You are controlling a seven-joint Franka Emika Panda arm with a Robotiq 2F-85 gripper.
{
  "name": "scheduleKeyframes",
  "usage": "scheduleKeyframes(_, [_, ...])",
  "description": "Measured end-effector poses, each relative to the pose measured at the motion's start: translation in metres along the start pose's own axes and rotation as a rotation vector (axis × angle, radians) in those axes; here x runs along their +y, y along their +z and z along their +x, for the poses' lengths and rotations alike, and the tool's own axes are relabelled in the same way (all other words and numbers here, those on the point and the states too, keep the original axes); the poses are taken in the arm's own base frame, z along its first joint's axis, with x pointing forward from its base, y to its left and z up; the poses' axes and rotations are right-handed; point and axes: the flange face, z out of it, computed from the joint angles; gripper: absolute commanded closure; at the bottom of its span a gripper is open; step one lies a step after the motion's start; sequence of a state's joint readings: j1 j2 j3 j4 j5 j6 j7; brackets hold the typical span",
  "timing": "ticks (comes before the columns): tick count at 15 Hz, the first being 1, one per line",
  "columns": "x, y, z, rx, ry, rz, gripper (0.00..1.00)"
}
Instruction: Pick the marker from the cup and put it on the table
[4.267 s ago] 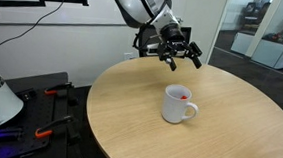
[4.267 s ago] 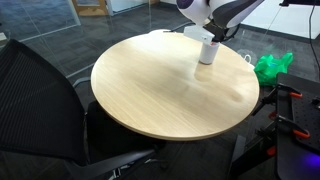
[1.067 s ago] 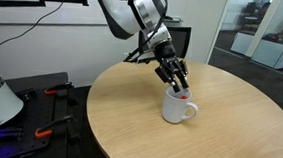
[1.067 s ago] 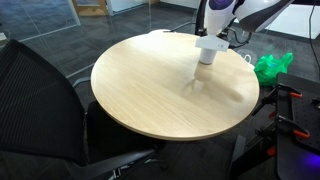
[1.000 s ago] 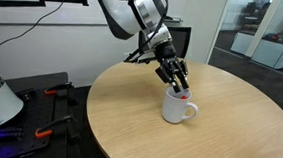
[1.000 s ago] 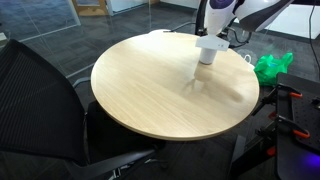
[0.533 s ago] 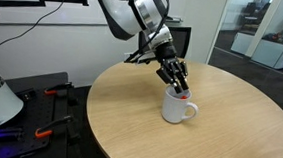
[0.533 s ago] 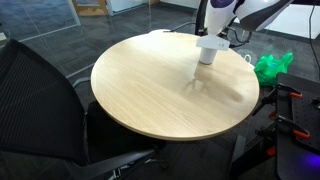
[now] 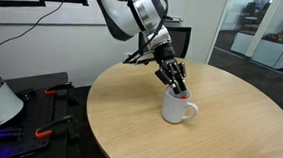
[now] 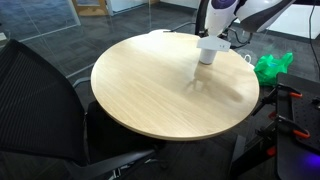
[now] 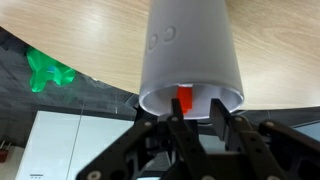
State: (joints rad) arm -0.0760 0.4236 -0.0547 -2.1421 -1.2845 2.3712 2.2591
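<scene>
The white cup [image 9: 177, 109] stands upright on the round wooden table [image 9: 129, 118], handle to the right; it also shows at the table's far side [image 10: 207, 50]. The red marker [image 9: 182, 93] leans inside it, only its top showing. My gripper [image 9: 178, 89] points down at the cup's mouth, fingertips at the rim. In the wrist view the cup [image 11: 190, 50] fills the middle and the marker [image 11: 184, 100] stands just inside the rim, close to one finger. The gripper [image 11: 197, 122] is open a little, a gap still showing between its fingertips around the marker's top.
A black office chair [image 10: 40, 110] stands at the table's near edge. A green bag [image 10: 270, 67] lies on the floor beyond the table, also seen in the wrist view [image 11: 48, 70]. Red-handled tools [image 9: 50, 93] sit on a dark bench beside the table.
Several seconds ago the gripper hovered open above and behind the cup; it has since come down to the cup's mouth. Over the last second the arm stays put and the fingers narrow.
</scene>
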Motion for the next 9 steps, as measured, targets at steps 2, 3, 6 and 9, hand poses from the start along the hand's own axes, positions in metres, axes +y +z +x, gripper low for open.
scheduleKeyframes(2, [0.0001,0.0003,0.0002,-0.002,0.0,0.001,0.63])
scheduleKeyframes(3, [0.0003,0.0006,0.0005,-0.004,0.001,0.002,0.63])
scheduleKeyframes(6, [0.001,0.0021,0.0014,-0.007,0.001,0.001,0.61])
scheduleKeyframes(9, [0.0019,0.004,0.0021,-0.011,-0.012,-0.002,0.6])
